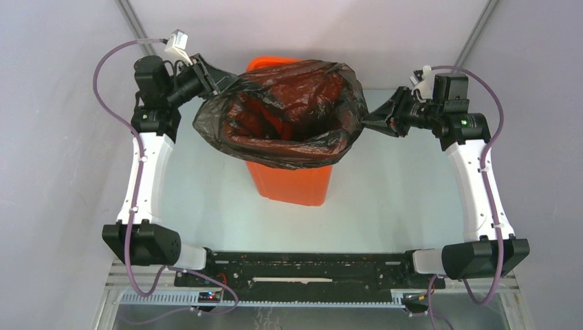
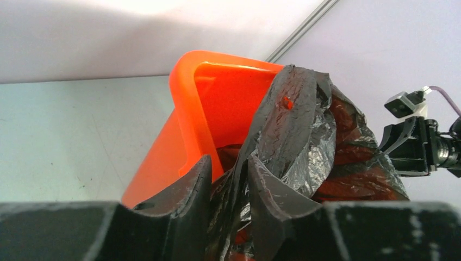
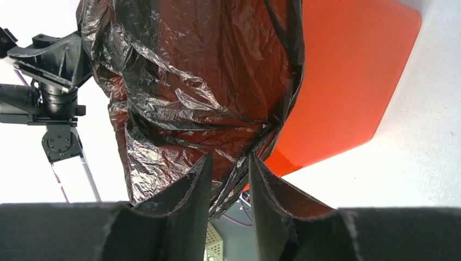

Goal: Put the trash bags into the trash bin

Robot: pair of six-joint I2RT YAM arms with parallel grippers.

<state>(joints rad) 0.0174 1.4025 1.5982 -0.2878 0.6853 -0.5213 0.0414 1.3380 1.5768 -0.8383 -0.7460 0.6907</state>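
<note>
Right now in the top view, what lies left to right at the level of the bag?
left gripper → trash bag → right gripper; the trash bin sits under the bag, so it is left unplaced.

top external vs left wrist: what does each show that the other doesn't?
Top external only: the trash bag with its mouth spread open over the trash bin, and the left gripper and right gripper at its opposite edges.
Left wrist only: a close view of the left fingers part open around a fold of the bag, a small hole in the plastic showing orange, and the bin's inner wall.
Both: bag, bin, right gripper.
</note>
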